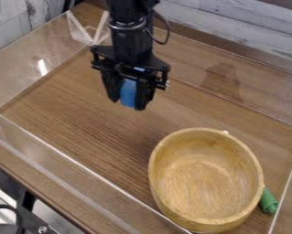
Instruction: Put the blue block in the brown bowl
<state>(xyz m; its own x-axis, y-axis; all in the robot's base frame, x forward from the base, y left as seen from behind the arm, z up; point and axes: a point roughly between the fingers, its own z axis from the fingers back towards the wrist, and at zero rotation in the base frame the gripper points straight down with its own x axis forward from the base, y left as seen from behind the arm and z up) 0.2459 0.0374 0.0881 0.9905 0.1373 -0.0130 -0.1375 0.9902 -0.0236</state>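
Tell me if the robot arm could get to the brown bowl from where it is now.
Probably yes: the claw holds the blue block, and only bare table shows between it and the brown bowl.

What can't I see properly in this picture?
- The upper part of the robot arm: the camera view's top edge cuts it off.
- Much of the blue block: the dark pincer covers it.
- The inside of the pincer: its own dark parts hide it.
- The small green thing: too small to tell what it is.
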